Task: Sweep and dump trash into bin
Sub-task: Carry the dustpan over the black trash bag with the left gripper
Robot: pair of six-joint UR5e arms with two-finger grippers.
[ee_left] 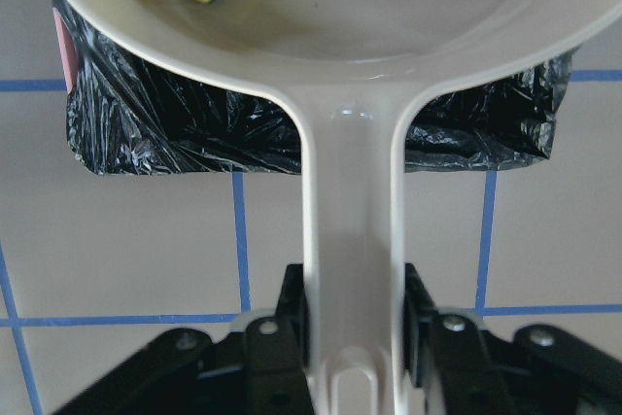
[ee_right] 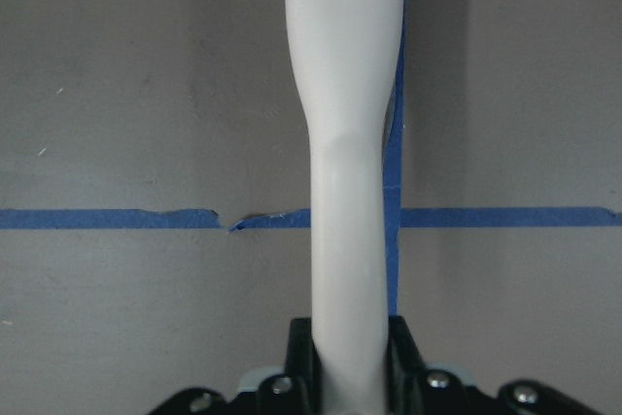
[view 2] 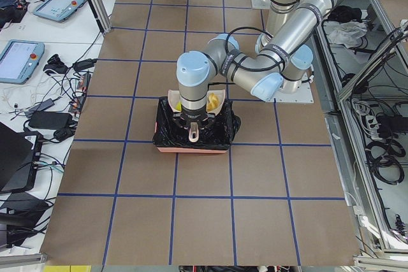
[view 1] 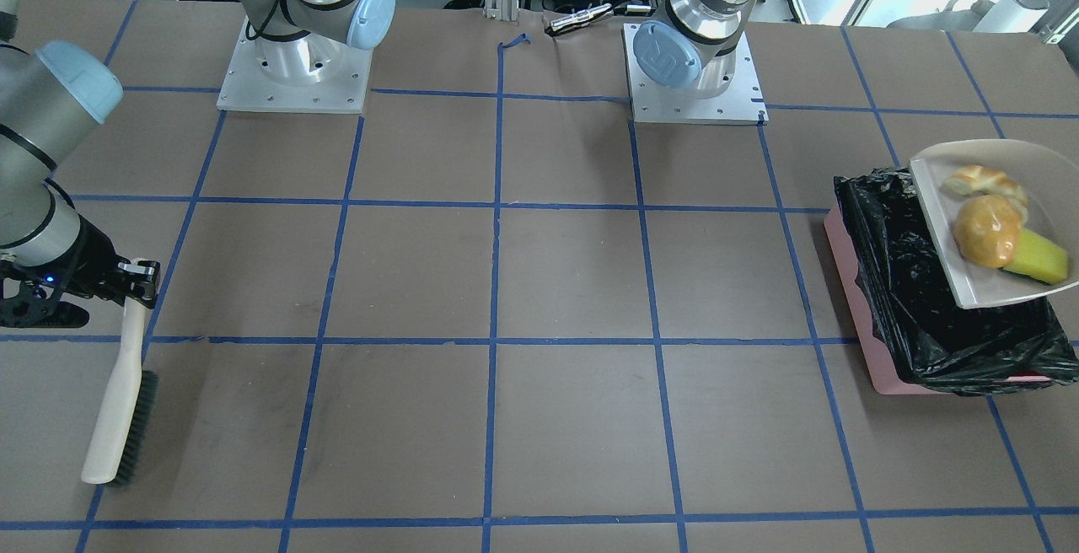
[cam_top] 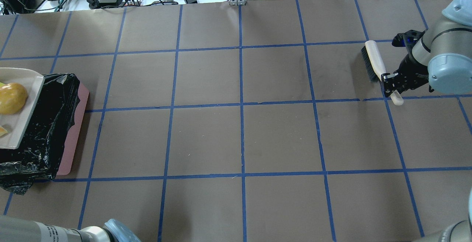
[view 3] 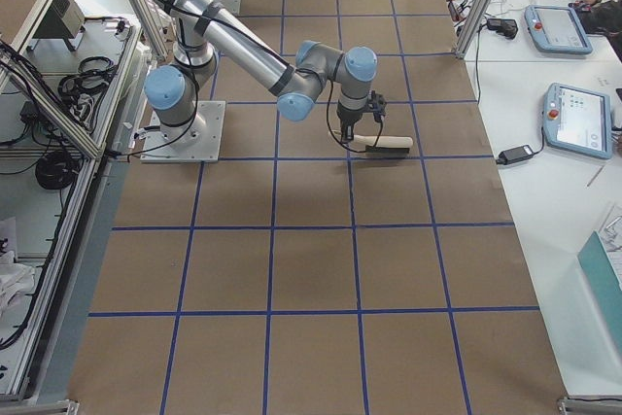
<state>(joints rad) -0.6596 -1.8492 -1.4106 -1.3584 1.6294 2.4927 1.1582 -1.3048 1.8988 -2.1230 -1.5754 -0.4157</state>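
- Brown papered table (view 1: 506, 283) with a blue tape grid; the bin (view 1: 885, 249) stands at the robot's far left, pink-walled, with a loose crinkled black liner.
- Left gripper (ee_left: 352, 308): clamped narrow on the handle of the beige dustpan (view 1: 944, 224), which it holds over the bin with the straight lip above the liner.
- Trash, all lying in the pan and not yet tipped out: potato-like lump (view 1: 987, 230), pastry-like piece (view 1: 982, 181), yellow-green wedge (view 1: 1043, 258) against the curved rear wall.
- Right gripper (ee_right: 350, 347): closed on the handle of the brush (view 1: 118, 401), well apart at the opposite end of the table; it looks unlikely to interfere.
- Risk: the rounded lump may roll fast off the lip on tilting, strike the slack liner and bounce out over the pink wall.
- Risk: the wedge, seated against the rear wall, may lodge there under a shallow tilt and stay in the pan.
- Risk: the lip may snag the liner if lowered, dragging the bag or shifting the bin.
- Risk: the smooth handle may twist between the fingers during rotation, skewing the pour toward the bin's edge.
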